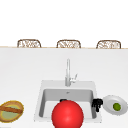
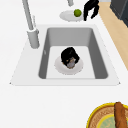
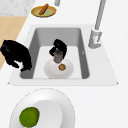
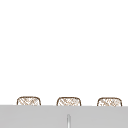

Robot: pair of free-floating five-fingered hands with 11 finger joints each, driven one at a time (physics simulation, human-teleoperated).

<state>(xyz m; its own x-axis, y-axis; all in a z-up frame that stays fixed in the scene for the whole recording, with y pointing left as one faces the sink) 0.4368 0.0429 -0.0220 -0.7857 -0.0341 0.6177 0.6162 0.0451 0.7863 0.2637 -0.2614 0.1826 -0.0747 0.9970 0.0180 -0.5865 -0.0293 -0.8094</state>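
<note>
While my left hand [image 3: 58,48] sits low in the sink basin [image 2: 72,37], I read its fingers as curled round a small grey cup [image 3: 58,57], which stands upright on a white plate [image 3: 51,71] on the basin floor. From the left side view the same hand [image 2: 69,56] covers the cup from above, a grasp that suits an upright thing. A small brown morsel [image 3: 62,67] lies on the plate just beside the cup. My right hand [image 1: 97,103] hangs at the sink's right edge with its fingers pointing down and loosely apart, holding nothing, next to a white dish [image 1: 123,108] carrying a green lime [image 1: 116,106]. A red ball [image 1: 67,114] blocks much of the front view; a faucet [image 1: 68,72] stands behind the basin, and a plate with a breadstick [image 1: 11,110] rests on the counter at left.
</note>
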